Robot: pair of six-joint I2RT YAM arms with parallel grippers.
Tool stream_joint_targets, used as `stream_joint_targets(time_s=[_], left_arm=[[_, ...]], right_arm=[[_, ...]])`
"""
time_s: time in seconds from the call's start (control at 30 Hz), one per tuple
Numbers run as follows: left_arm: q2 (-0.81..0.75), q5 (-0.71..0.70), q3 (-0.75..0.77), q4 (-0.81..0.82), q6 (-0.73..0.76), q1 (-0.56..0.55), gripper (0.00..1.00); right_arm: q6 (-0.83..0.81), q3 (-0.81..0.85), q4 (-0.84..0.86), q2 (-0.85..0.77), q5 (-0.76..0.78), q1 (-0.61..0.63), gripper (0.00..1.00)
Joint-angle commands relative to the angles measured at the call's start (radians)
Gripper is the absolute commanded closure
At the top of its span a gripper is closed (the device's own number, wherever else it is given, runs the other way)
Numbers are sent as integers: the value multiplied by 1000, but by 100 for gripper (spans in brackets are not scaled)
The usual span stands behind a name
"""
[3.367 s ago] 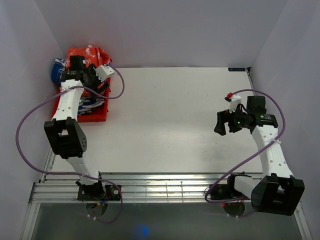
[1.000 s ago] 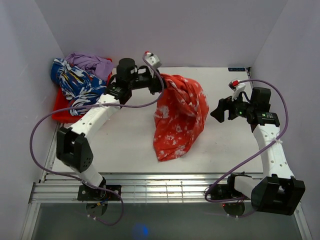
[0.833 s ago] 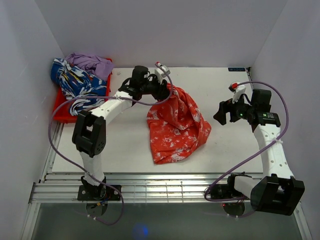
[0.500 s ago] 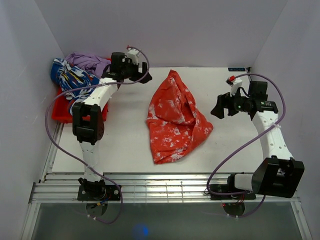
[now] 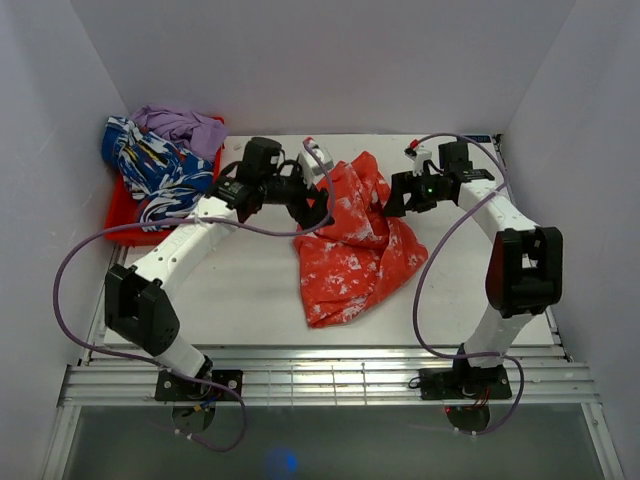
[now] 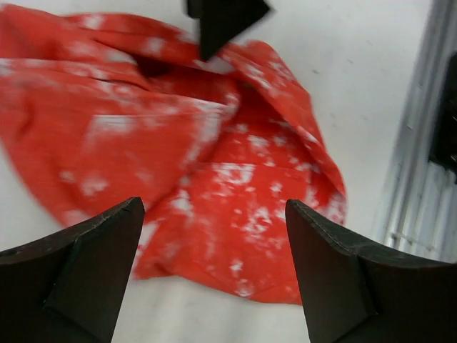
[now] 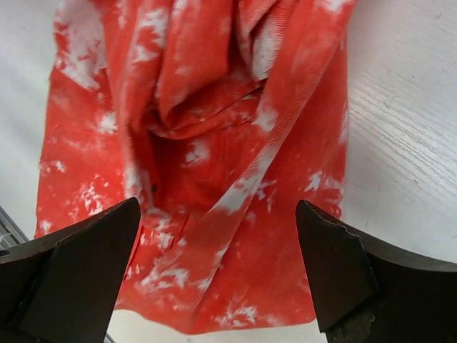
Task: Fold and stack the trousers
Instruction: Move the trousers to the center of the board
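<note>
Wrist views, left hand [image 6: 212, 214] spread wide and empty, right hand [image 7: 218, 207] likewise, above crumpled trousers [image 5: 350, 250]

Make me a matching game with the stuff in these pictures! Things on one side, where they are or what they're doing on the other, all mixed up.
Things:
1. trousers
2. purple garment
3. red bin
4. left tool

Places or states:
A. open, above the trousers
B. crumpled in the middle of the table
C. at the table's left edge, under the blue-and-white garment
D. in the far left corner, behind the blue-and-white garment

Pairs: 1-B, 2-D, 3-C, 4-A.
</note>
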Motion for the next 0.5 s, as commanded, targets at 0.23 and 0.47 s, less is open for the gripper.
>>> stream_joint_targets(time_s=[0.23,0.47], left_arm=[[45,-130,-188,30,40,-243,14],[172,-323,-144,104,100,-439,26]], right_arm=[[29,7,8,26,145,-7,78],[52,-174,5,-250,103,-135,92]])
